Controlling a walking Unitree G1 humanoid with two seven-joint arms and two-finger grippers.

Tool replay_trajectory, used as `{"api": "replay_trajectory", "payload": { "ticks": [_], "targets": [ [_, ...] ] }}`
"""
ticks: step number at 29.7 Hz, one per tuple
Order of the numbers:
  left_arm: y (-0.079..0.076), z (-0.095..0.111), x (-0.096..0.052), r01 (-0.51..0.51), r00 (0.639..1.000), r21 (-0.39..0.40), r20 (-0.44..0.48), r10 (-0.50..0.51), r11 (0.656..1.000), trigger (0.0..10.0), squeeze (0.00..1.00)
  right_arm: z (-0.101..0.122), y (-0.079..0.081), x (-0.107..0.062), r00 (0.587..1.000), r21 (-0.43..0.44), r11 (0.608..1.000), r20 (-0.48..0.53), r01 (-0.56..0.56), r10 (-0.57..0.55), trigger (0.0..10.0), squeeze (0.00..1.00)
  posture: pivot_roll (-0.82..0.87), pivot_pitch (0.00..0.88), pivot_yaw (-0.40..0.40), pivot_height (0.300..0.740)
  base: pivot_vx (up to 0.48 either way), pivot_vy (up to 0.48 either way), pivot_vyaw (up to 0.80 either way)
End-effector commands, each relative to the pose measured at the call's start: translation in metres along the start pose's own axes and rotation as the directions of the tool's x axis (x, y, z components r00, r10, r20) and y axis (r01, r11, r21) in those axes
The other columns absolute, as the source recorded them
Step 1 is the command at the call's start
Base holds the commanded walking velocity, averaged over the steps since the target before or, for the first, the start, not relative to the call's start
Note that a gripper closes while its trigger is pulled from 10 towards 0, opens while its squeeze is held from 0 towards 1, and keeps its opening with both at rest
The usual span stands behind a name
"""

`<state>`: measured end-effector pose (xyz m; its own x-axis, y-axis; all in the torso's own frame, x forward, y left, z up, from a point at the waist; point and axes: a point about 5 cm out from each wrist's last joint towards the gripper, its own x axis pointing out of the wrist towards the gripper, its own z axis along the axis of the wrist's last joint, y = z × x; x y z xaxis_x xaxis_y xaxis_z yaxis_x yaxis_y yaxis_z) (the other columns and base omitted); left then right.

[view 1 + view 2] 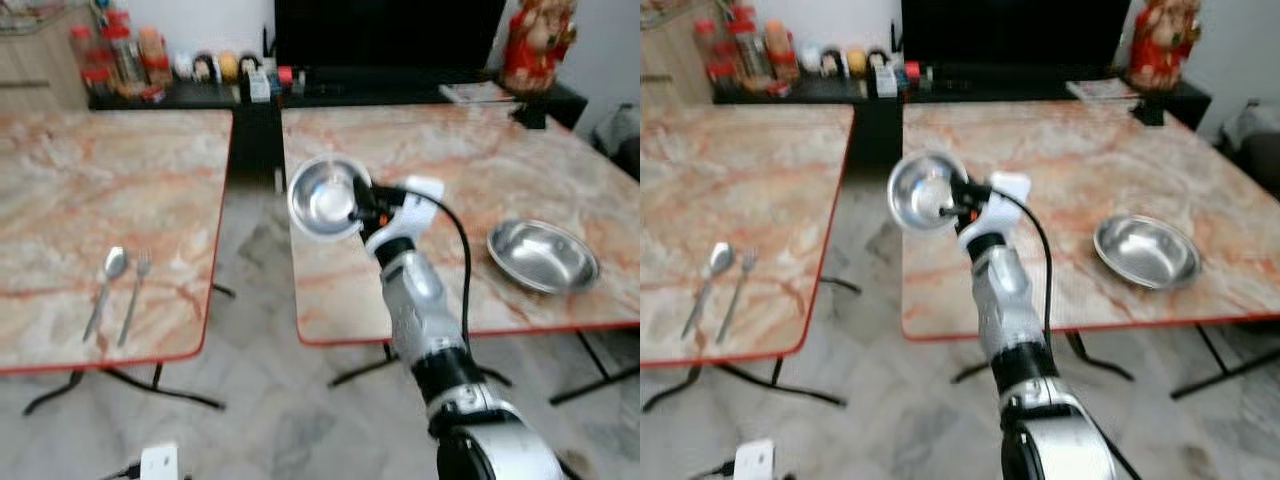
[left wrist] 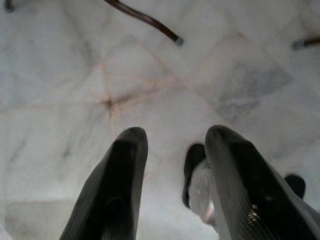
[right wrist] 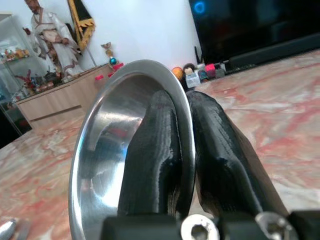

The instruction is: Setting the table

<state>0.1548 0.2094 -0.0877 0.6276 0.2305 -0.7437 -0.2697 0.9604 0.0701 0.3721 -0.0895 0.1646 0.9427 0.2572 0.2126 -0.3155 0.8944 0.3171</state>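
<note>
— Looking down from the head, what is the right arm doing?
— The right gripper (image 1: 354,207) is raised over the near left corner of the right-hand marble-patterned table with a red edge (image 1: 520,170), its black fingers pinching the rim of a small round shiny steel bowl (image 1: 325,196), which is tilted up on edge. A wider shallow steel dish (image 1: 543,256) lies on the same table, to the right and well apart.
— And the other table?
— On the left marble-patterned table (image 1: 100,190), near its front edge, a steel spoon (image 1: 106,286) and a steel fork (image 1: 134,296) lie side by side.
— The left wrist view?
— The left gripper (image 2: 172,165) hangs over the pale marble floor (image 2: 75,75), fingers spread with a clear gap.
— The right wrist view?
— One finger (image 3: 152,150) sits inside the bowl, the other outside, clamped on its rim.
</note>
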Motion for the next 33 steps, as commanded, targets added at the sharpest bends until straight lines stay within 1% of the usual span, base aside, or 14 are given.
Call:
{"api": "replay_trajectory", "payload": {
  "ticks": [1,2,8,16,22,26,28,29,33],
  "targets": [
    [0.001,-0.008,-0.002,0.0,1.0,0.016,-0.031,0.0,1.0,10.0,0.0,0.004,-0.002,0.001,1.0,0.0,1.0,0.015,0.012,-0.012,10.0,0.0,0.01,0.0,-0.016,0.732,0.0,0.0,0.0],
    [0.002,-0.008,-0.002,0.0,1.0,0.037,-0.029,0.001,0.999,10.0,0.0,0.004,-0.002,0.001,1.0,0.0,1.0,0.016,0.012,-0.012,10.0,0.0,0.01,0.0,-0.015,0.732,0.0,0.0,0.0],
    [0.004,-0.007,-0.002,-0.009,1.0,0.052,-0.028,0.01,0.999,10.0,0.0,0.002,-0.003,0.0,1.0,0.0,1.0,0.007,0.018,-0.018,10.0,0.0,0.01,0.0,-0.012,0.732,0.0,-0.228,0.0],
    [0.008,-0.011,-0.003,-0.017,0.999,0.056,-0.035,0.019,0.998,10.0,0.0,0.001,-0.003,0.0,1.0,-0.002,1.0,0.004,0.02,-0.02,10.0,0.0,0.01,0.0,-0.008,0.732,0.0,-0.31,0.0],
    [0.008,-0.013,-0.004,-0.018,0.999,0.055,-0.038,0.02,0.998,10.0,0.0,0.001,-0.005,-0.001,0.999,-0.029,0.999,0.011,0.037,-0.036,10.0,0.0,0.0,0.0,-0.006,0.732,0.0,-0.344,0.0],
    [0.008,-0.015,-0.005,-0.015,0.999,0.053,-0.035,0.017,0.998,10.0,0.0,0.002,-0.006,-0.002,0.999,-0.042,0.998,0.019,0.043,-0.042,10.0,0.0,0.0,0.0,-0.005,0.732,0.0,-0.345,0.69],
    [0.008,-0.015,-0.005,-0.015,0.999,0.054,-0.036,0.017,0.998,10.0,0.0,0.002,-0.006,-0.002,0.999,-0.035,0.998,0.018,0.043,-0.042,10.0,0.0,0.0,0.0,-0.005,0.732,0.0,-0.345,0.6],
    [0.008,-0.016,-0.006,-0.015,0.999,0.056,-0.038,0.017,0.998,10.0,0.0,0.001,-0.006,-0.002,0.999,-0.016,0.999,0.016,0.048,-0.048,10.0,0.0,0.0,0.0,-0.004,0.732,0.0,-0.345,0.0],
    [0.009,-0.017,-0.006,-0.015,0.999,0.059,-0.039,0.018,0.998,10.0,0.0,0.001,-0.007,-0.003,0.999,-0.018,0.999,0.018,0.051,-0.051,10.0,0.0,0.0,0.0,-0.002,0.732,0.0,-0.344,0.0]
  ]
}}
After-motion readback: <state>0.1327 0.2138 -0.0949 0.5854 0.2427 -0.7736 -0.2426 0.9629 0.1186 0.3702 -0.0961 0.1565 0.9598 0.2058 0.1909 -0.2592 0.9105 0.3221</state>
